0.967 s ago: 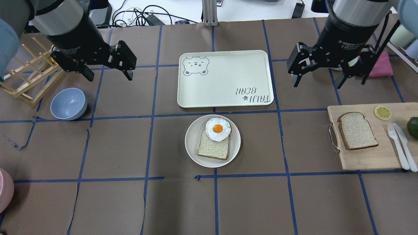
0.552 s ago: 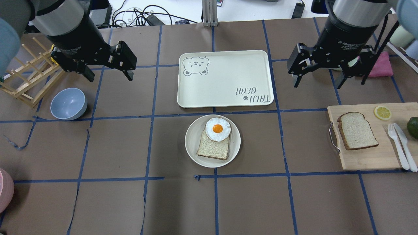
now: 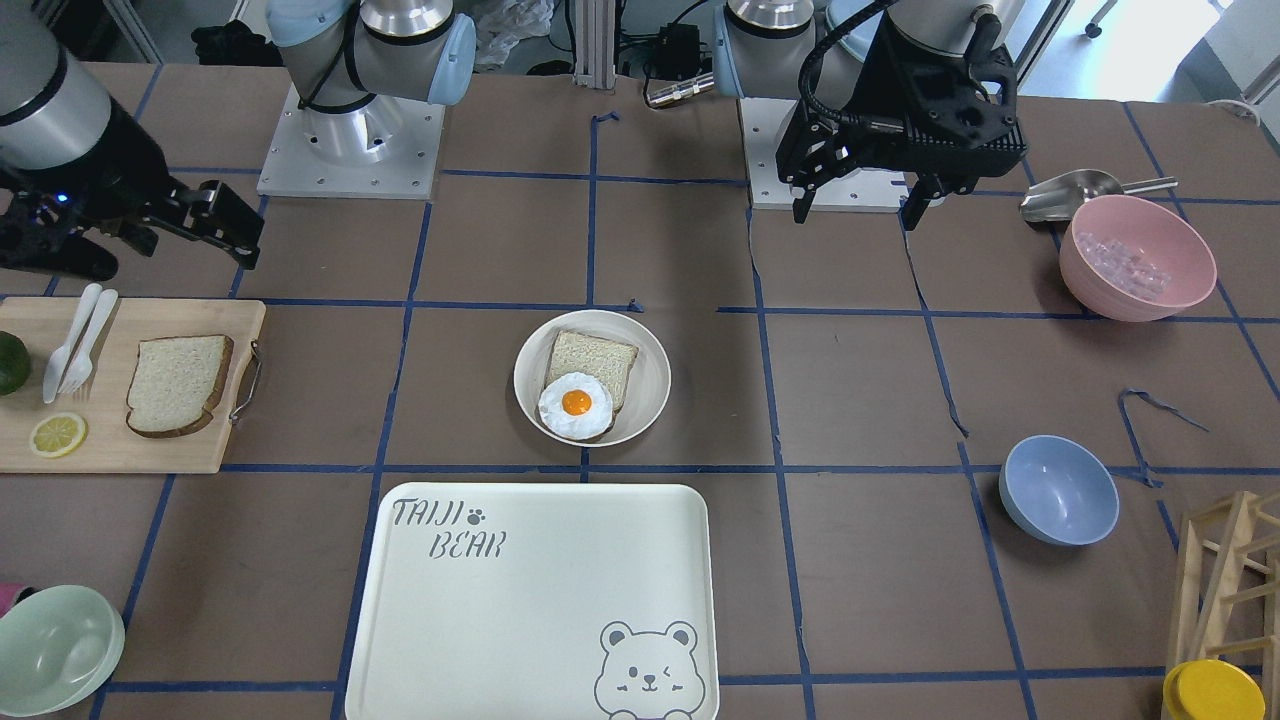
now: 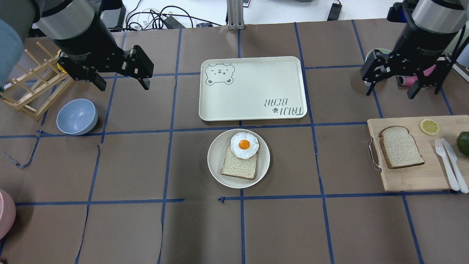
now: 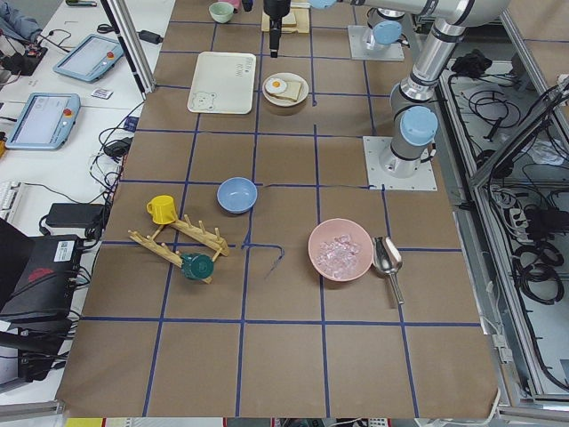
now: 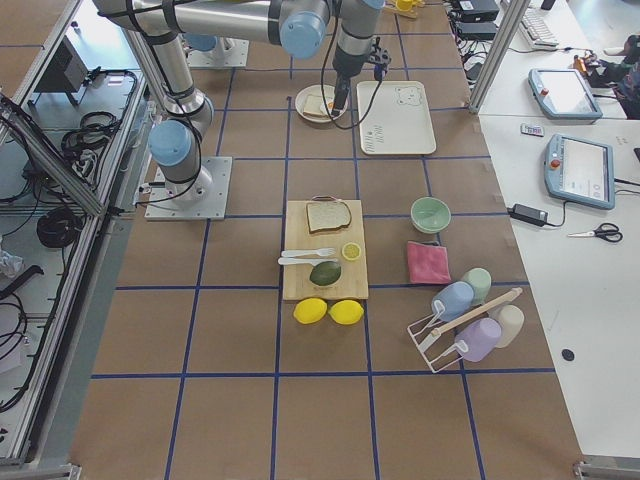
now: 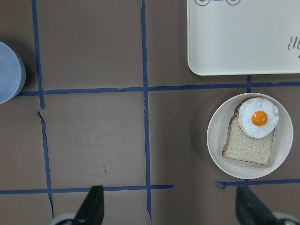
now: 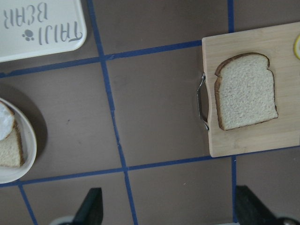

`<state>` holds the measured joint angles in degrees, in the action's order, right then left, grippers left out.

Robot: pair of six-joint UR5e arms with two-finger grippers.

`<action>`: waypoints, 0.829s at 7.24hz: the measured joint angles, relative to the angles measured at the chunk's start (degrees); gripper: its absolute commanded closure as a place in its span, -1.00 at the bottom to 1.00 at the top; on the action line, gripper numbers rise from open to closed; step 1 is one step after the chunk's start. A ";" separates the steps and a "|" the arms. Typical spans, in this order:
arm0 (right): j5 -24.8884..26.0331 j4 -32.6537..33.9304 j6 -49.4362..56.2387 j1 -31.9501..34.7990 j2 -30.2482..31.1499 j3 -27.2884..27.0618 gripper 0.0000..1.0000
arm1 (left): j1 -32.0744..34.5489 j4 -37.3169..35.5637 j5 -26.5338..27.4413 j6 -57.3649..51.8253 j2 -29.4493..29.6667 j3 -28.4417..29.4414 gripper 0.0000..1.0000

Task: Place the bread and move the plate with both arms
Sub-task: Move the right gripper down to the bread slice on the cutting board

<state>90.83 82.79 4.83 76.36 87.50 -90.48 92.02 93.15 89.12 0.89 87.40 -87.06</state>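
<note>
From across the table, my left gripper hangs at upper right and my right gripper at upper left, both spread wide and holding nothing. The bread lies flat on the cutting board at left (a lemon slice beside it). The plate sits at centre, carrying a smaller slice and a fried egg. From overhead, the bread is at right and the plate at lower centre, just below the tray. My left wrist camera has the plate at right. My right wrist camera has the bread at upper right.
</note>
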 measured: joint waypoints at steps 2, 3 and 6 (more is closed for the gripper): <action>2.99 8.40 2.05 -4.17 -3.55 -4.63 -1.00 | 0.00 -0.06 0.00 0.06 -0.01 -0.02 -1.00; 3.70 14.17 2.38 -5.46 -5.86 -7.45 -1.00 | 0.00 -0.07 0.00 0.07 -0.03 -0.05 -1.00; 4.17 24.81 2.83 -8.41 -11.26 -13.83 -1.00 | 0.00 -0.07 0.00 0.07 -0.04 -0.12 -1.00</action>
<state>95.00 107.60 7.66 67.95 76.23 -104.31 92.02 93.08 89.12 0.97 87.36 -87.18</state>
